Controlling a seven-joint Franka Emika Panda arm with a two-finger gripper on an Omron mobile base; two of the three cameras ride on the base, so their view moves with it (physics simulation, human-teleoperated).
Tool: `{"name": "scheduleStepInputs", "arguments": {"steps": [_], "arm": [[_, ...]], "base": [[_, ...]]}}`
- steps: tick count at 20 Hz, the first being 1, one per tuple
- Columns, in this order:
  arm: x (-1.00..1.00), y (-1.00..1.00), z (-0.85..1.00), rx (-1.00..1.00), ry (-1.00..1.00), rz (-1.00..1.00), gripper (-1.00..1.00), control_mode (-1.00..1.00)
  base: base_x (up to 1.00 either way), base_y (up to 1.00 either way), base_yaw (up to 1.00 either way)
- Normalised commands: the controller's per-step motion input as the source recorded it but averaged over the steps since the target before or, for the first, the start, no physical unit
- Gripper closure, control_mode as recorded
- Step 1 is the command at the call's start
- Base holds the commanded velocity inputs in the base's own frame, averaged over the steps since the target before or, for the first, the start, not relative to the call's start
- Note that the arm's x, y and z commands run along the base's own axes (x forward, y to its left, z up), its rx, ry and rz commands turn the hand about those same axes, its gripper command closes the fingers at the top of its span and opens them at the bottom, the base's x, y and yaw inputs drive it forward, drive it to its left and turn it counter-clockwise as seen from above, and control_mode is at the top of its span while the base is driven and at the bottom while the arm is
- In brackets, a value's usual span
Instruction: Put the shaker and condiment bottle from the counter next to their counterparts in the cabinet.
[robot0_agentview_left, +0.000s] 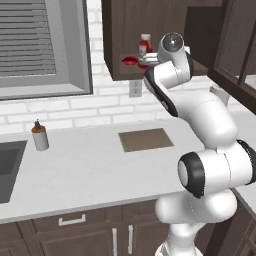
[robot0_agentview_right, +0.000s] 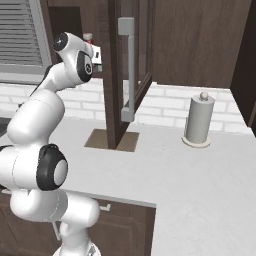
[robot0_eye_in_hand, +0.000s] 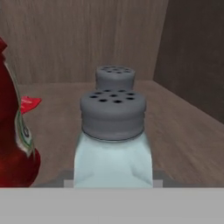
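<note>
Arm reaches up into the cabinet (robot0_agentview_left: 120, 30), hand at the shelf opening. Gripper (robot0_agentview_left: 145, 62) sits at shelf level in the left base view; its fingers show left of the wrist there. In the hand view the shaker (robot0_eye_in_hand: 113, 144) sits right in front of the camera, upright, pale blue-green glass body with dark grey perforated cap, low between the finger positions; jaws are drawn in and look clamped on its body, though the fingers themselves are hidden at the bottom edge. Whether the shaker base touches the shelf floor can't be told.

Directly behind it, farther into the cabinet, stands the second shaker (robot0_eye_in_hand: 114, 78); just its grey cap shows over the near one. The 2 are in line, close, contact unclear.

The condiment bottle (robot0_eye_in_hand: 15, 140) stands on the shelf to the left of the held shaker, red with a pale label, near it but apart. Same bottle shows in the left base view (robot0_agentview_left: 145, 46), white cap up, inside the cabinet. A low red item (robot0_agentview_left: 129, 60) lies left of it on the shelf.

On the counter (robot0_agentview_left: 90, 170): brown mat (robot0_agentview_left: 145, 139), grey pump dispenser (robot0_agentview_left: 39, 136) with orange collar at left near the sink, paper towel holder (robot0_agentview_right: 198, 121) at far right.
</note>
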Motion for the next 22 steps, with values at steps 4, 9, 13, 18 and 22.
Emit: {"name": "scheduleStepInputs", "arguments": {"steps": [4,9,13,18,22], "arm": [[0.02,-0.02,-0.34,-0.02,-0.04,0.01,1.0,-1.0],[0.16,-0.01,-0.34,-0.02,0.0,0.01,1.0,-1.0],[0.33,-0.06,-0.28,-0.01,0.0,0.01,1.0,-1.0],[0.26,-0.1,-0.26,0.0,-0.01,0.02,1.0,-1.0],[0.0,-0.11,-0.22,0.0,-0.01,0.02,1.0,-1.0]], "base": [[0.0,0.0,0.0],[0.0,0.0,0.0],[0.0,0.0,0.0],[0.0,0.0,0.0],[0.0,0.0,0.0]]}}
